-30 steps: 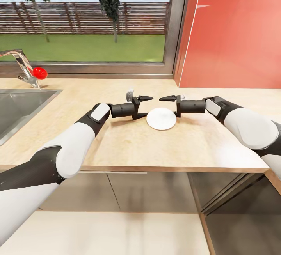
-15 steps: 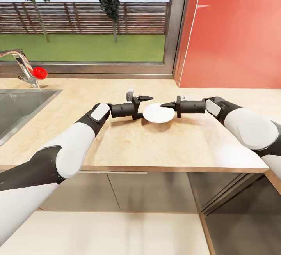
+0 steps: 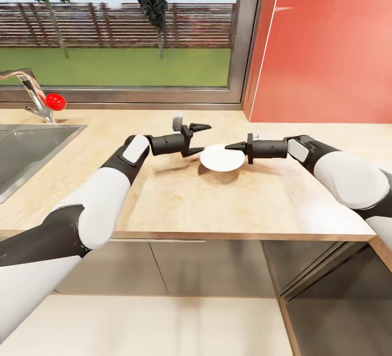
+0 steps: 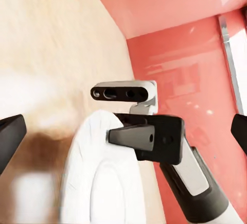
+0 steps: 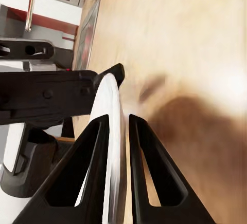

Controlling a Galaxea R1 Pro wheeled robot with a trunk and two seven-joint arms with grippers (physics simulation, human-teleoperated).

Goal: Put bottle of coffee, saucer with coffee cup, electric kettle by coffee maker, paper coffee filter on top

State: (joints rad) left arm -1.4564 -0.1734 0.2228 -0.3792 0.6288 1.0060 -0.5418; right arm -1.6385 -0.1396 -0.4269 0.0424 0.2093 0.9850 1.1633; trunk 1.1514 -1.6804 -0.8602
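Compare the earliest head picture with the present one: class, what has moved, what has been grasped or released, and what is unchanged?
The right gripper closed on the saucer by its rim and lifted it off the kitchen countertop. The left gripper, open, rose and drew back from the saucer. The sink, tap and camera view stayed put.

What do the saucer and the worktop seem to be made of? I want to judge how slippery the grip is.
The small flat round white saucer looks like glazed ceramic: smooth, plain white with a thin rim, though a render leaves it open. The long light wood-grain countertop looks like matte laminate or wood, with streaky beige grain.
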